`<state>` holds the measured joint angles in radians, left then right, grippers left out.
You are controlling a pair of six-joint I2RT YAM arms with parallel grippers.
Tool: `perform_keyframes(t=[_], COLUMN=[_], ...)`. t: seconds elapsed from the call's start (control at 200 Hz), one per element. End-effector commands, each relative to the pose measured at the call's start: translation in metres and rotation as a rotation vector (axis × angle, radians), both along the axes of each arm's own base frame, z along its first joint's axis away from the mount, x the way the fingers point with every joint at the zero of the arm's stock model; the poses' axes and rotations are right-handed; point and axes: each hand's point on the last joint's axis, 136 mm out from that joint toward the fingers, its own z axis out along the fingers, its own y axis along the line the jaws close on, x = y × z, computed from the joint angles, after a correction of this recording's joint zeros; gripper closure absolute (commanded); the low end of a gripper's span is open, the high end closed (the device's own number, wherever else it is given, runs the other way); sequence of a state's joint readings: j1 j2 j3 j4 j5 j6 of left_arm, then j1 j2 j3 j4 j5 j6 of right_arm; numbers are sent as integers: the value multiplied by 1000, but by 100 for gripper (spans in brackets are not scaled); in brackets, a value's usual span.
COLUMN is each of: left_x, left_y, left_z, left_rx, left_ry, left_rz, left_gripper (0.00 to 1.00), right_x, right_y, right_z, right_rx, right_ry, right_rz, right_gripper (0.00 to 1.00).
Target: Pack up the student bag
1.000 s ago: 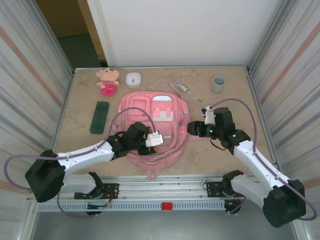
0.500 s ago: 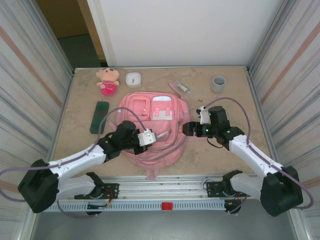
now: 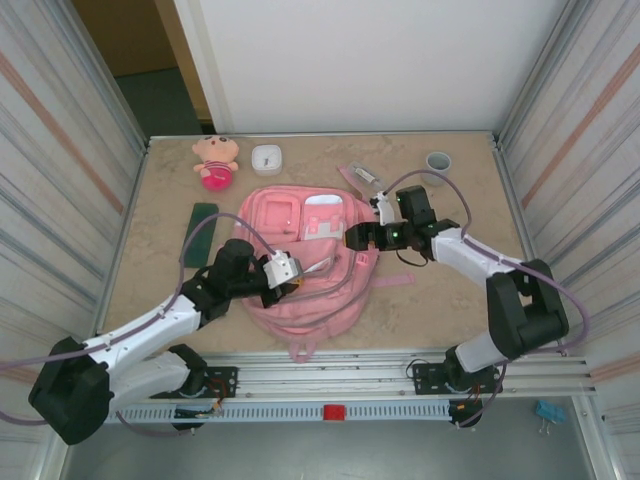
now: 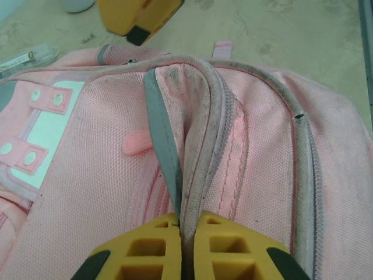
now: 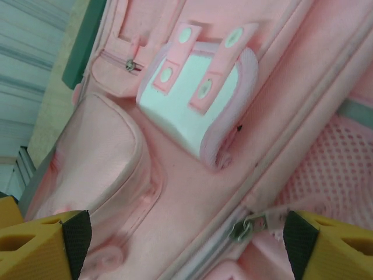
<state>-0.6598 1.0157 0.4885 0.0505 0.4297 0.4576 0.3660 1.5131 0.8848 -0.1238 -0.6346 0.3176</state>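
**packrat_77:** quick headcount of the table?

**yam_duo:** One student bag (image 3: 322, 300), lying flat mid-table just ahead of my bases, front side up. Beyond and beside it there's one plush doll (image 3: 216, 162), one little white dish (image 3: 266, 158), one dark green flat case (image 3: 200, 233), one clear pen-looking thing (image 3: 365, 176) and one grey cup (image 3: 437, 162). So five loose bits.

**packrat_77:** and your two grippers?

**yam_duo:** My left gripper (image 4: 186, 233) is clenched on a raised fold along the bag's zipper edge, with the fabric pinched right between the fingers. My right gripper (image 5: 186, 236) is spread wide over the bag's front and grips nothing. One zipper pull (image 5: 250, 224) sits between its fingers. That wrist view also catches the white pocket (image 5: 198, 111), which has two pink tabs and four pale dots total.
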Motion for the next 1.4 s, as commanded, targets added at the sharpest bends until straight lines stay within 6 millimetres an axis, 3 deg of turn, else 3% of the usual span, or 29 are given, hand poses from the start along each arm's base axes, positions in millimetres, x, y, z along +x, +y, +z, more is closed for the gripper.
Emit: perform_keyframes(t=[0.0,0.21,0.366,0.591,0.787,0.872,0.982,1.087,1.398], left_x=[-4,-1,12,20,20,18,17,16,13], left_y=[-9,-5,2,8,11,10,9,8,7], left_z=[38,38,37,35,34,36,38,40,41], left_rx=[-131,-130,-107,-89,-83,-88,-97,-103,-113], left_ry=[-69,-65,-77,-83,-86,-87,-92,-91,-87], left_rz=[-48,-28,49,95,107,100,90,81,68], left_gripper=[97,97,97,97,97,97,97,97,97], right_x=[14,29,18,-35,-96,-108,-97,-73,1], right_y=[6,11,17,16,18,10,-7,-17,-12], right_z=[4,-14,-17,-7,43,57,55,45,9], right_rx=[17,41,58,45,124,115,20,-66,-74], right_ry=[-42,16,68,154,156,133,66,31,1], right_rz=[57,76,107,174,277,273,192,138,130], right_gripper=[13,15,18,23,31,31,29,26,18])
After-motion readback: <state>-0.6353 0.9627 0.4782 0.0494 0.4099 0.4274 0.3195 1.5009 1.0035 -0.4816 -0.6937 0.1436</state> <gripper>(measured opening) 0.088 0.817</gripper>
